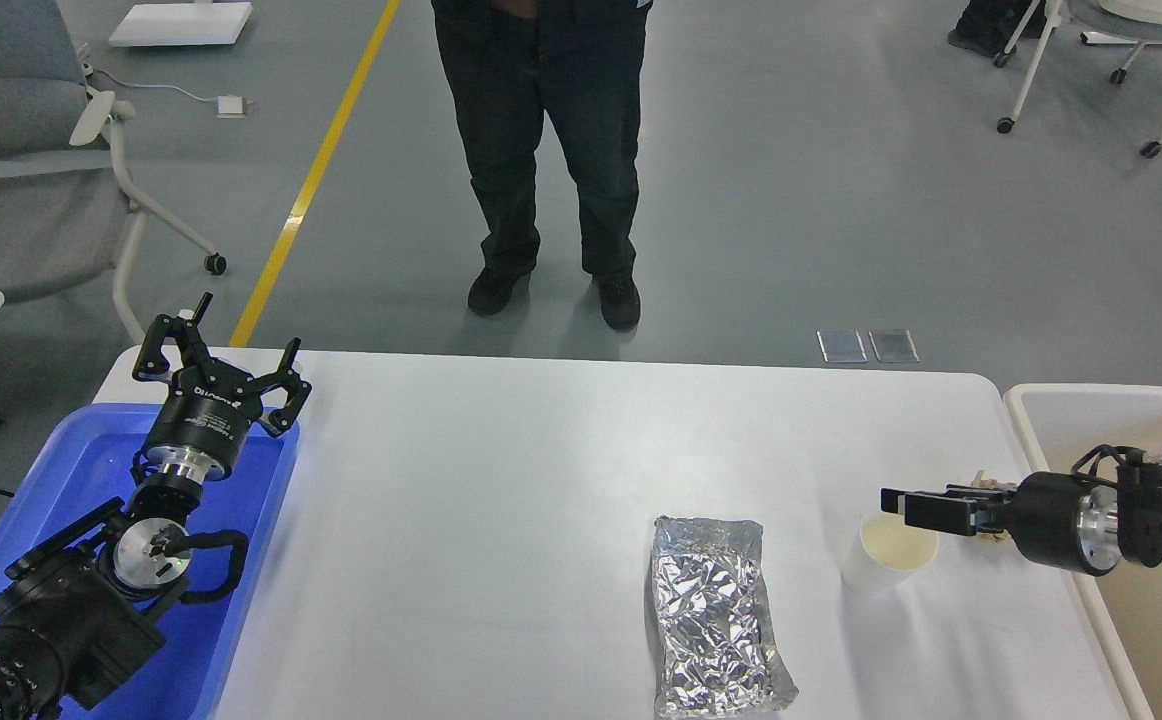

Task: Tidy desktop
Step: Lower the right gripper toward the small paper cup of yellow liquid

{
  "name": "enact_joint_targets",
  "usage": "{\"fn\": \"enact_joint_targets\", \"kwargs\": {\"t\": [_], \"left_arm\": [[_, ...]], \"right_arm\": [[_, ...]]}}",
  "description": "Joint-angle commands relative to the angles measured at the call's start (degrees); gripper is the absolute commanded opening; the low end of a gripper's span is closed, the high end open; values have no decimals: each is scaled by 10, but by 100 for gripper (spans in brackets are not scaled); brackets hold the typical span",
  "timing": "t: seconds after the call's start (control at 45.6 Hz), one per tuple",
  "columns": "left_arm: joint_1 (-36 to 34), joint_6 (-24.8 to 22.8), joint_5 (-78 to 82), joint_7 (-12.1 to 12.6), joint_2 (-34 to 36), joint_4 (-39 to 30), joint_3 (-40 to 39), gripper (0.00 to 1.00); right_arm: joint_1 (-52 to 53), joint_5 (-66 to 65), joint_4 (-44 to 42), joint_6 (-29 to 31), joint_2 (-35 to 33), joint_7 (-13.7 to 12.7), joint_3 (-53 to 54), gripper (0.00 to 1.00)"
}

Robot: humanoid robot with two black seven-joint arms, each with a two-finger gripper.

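The white desktop [501, 470] holds a crumpled foil packet [711, 620] near the front and an upright white paper cup [886, 552] to its right. A crumpled brownish paper ball [992, 540] lies right of the cup, mostly hidden behind my right gripper. My right gripper [926, 505] reaches in from the right, its tips just above the cup's right rim; it is seen side-on, so its opening is unclear. My left gripper [224, 358] is open and empty, held above the far corner of the blue tray.
A blue plastic tray [91, 465] sits at the desktop's left end under my left arm. A beige white-rimmed bin [1091, 425] stands off the right edge. A person in dark clothes [541, 150] stands beyond the far edge. An office chair [31, 180] stands at far left.
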Motion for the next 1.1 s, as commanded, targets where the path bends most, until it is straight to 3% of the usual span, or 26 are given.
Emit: {"fn": "enact_joint_targets", "kwargs": {"t": [0.0,0.548,0.789,1.074], "left_arm": [[0,0,0,0,-1,0,0,100],[0,0,0,0,0,0,0,100],[0,0,0,0,0,0,0,100],[0,0,0,0,0,0,0,100]], "right_arm": [[-4,-9,-22,-8,8,0,-19,99],[-21,2,-39,-15,34,11,-18,98],[-37,2,-64,-16,48,23,-18,82],[-48,1,-105,-19,70,23,-19,79]]}}
